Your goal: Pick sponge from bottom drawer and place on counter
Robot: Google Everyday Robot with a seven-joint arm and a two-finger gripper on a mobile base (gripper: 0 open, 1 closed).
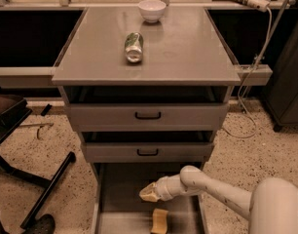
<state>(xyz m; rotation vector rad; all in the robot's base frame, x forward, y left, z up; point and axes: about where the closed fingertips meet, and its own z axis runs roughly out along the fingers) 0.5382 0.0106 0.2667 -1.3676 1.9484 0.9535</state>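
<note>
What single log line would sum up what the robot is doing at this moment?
end effector: inside bottom drawer, near sponge | sponge: lying on drawer floor | counter: holds can, bowl

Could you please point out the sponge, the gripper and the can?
sponge (160,221), camera view, its yellow foam.
gripper (147,194), camera view, its tip, inside the bottom drawer (119,196).
can (133,45), camera view, its side.

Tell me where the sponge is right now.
In the camera view the sponge lies on the floor of the open bottom drawer, low and centre, just in front of the gripper and apart from it.
</note>
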